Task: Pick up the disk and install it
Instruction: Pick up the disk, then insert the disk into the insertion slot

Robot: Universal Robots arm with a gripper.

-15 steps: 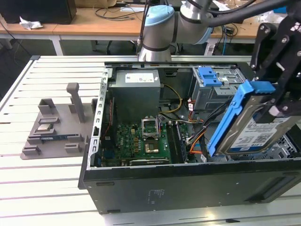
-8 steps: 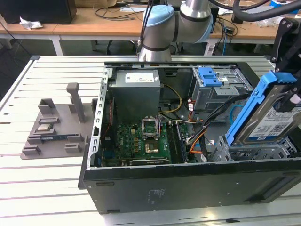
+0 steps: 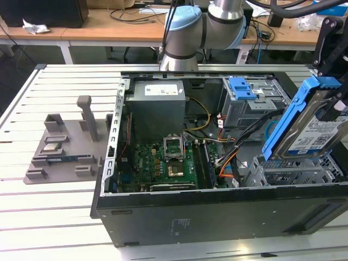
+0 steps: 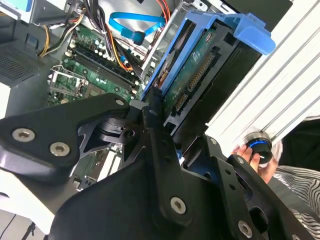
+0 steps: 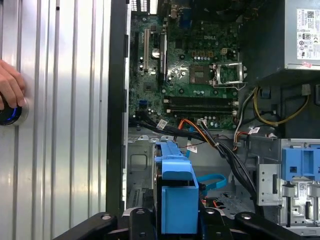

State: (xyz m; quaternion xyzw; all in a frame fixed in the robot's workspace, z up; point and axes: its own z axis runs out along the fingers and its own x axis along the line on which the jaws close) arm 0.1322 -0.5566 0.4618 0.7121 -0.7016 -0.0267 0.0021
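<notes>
The disk (image 3: 312,128), a silver hard drive in a blue plastic bracket, hangs tilted over the drive cage (image 3: 288,171) at the front of the open computer case, on the exterior view's right. My gripper (image 3: 333,106) is shut on its upper end. In the second wrist view the disk (image 4: 200,75) shows its green circuit board and connector, clamped between the black fingers (image 4: 152,107) of the gripper (image 4: 182,130). In the first wrist view the blue bracket of the disk (image 5: 175,190) rises from the gripper (image 5: 172,222) above the cage floor (image 5: 140,165).
The case wall (image 3: 217,217) encloses a motherboard (image 3: 168,163), loose cables (image 3: 228,155) and a power supply (image 3: 157,106). A second blue bracket (image 3: 242,87) sits in the other front bay. A grey fixture (image 3: 60,147) lies on the exterior view's left. A hand (image 5: 7,90) rests on a blue-lit button.
</notes>
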